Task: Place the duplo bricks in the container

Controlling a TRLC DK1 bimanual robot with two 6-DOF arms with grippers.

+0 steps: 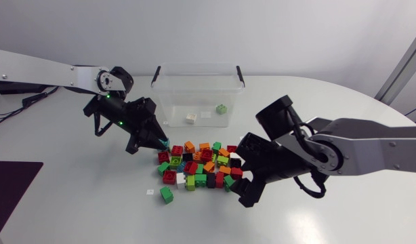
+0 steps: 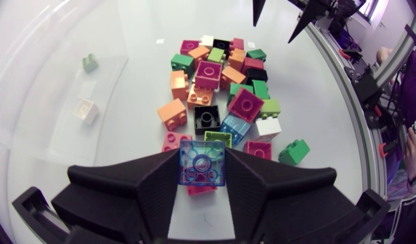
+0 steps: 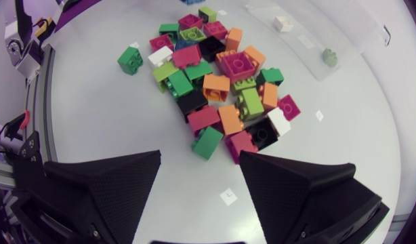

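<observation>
A white table (image 1: pixel 72 203) carries a heap of small duplo bricks (image 1: pixel 201 166) in red, orange, green, black, white and pink. A clear plastic container (image 1: pixel 169 102) with black handles stands at the far side of the heap.

The left arm comes in from the left. Its matte black end effector (image 1: pixel 158 143) sits at the corner of the heap nearest the container. In the left wrist view this end effector (image 2: pixel 202 177) is pinching a translucent blue square brick (image 2: pixel 202 161). The two broad fingers (image 2: pixel 160 186) press on the brick's opposite sides, and its hollow underside faces the camera. Just under the held brick, a pink brick of the heap peeks out. The rest of the heap (image 2: pixel 221 88) spreads ahead of the fingers.

The right arm comes in from the right. Its end effector (image 1: pixel 238 192) is at the heap's right edge, on the side away from the container. In the right wrist view, the fingers of this end effector (image 3: pixel 200 163) are spread wide with only bare table between them. A small white paper tag (image 3: pixel 228 196) lies on the table between the fingers. The heap (image 3: pixel 221 81) lies just ahead of the fingertips. A bright green brick (image 3: pixel 207 142) and a dark pink brick (image 3: pixel 240 144) are the nearest to them.

A single green brick (image 1: pixel 167 195) lies apart from the heap, well to the side of the right end effector.

Two bricks already lie on the container floor beyond the heap. One is a white brick (image 1: pixel 191 118) and the other a pale green brick (image 1: pixel 221 108), and they sit apart from each other.
</observation>
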